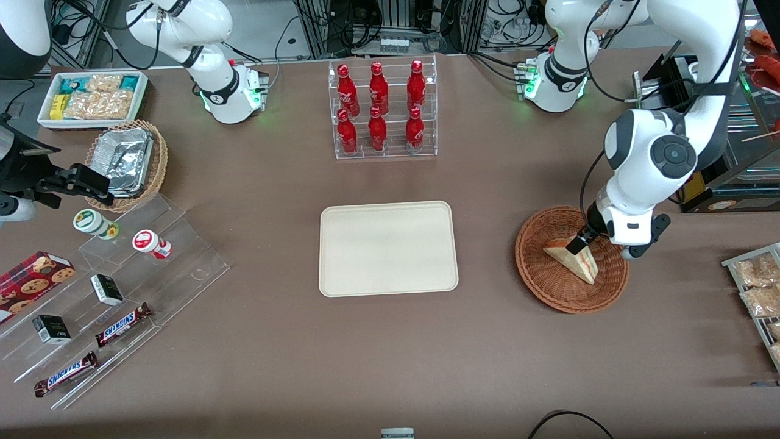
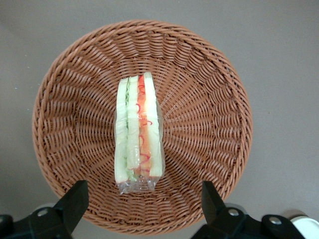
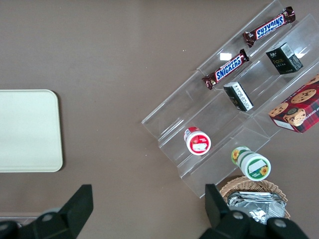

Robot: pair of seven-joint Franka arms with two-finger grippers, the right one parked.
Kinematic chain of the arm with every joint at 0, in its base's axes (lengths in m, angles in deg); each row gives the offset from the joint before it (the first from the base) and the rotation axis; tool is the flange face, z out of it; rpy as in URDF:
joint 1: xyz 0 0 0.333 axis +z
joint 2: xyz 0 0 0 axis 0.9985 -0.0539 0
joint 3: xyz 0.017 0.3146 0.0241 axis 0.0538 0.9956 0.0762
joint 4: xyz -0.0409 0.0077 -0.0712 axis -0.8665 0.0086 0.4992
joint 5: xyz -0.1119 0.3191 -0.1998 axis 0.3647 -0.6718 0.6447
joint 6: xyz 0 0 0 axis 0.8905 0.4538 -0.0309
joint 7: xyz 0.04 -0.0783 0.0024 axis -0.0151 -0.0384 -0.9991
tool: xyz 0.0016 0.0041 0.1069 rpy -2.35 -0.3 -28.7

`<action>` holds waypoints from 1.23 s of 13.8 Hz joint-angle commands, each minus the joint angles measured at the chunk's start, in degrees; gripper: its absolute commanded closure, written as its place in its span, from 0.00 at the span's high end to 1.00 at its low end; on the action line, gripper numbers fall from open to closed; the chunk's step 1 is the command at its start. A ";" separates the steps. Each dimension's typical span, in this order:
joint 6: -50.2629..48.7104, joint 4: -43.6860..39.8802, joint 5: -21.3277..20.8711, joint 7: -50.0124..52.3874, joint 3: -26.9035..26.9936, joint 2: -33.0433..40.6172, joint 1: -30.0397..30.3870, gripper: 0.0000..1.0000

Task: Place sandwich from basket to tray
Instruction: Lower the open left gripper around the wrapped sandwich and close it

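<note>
Wicker basket (image 2: 209,74) rim rings sandwich (image 2: 138,134) under spread gripper (image 2: 142,206).

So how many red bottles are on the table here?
6, all in the clear rack: three on its upper tier, three on the lower. The gripper hangs open over the sandwich.

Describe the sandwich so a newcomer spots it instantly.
Find the round reddish-brown basket toward the working arm's end, beside the cream tray. Under the open gripper lies the sandwich: a clear-wrapped pale wedge with red, orange and green layers, alone inside.

Brown table (image 1: 274,366); tray (image 1: 388,248); basket (image 1: 539,274)
</note>
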 commanded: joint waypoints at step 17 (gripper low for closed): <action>9.66 1.94 -2.97 3.92 1.35 -8.14 0.40 0.48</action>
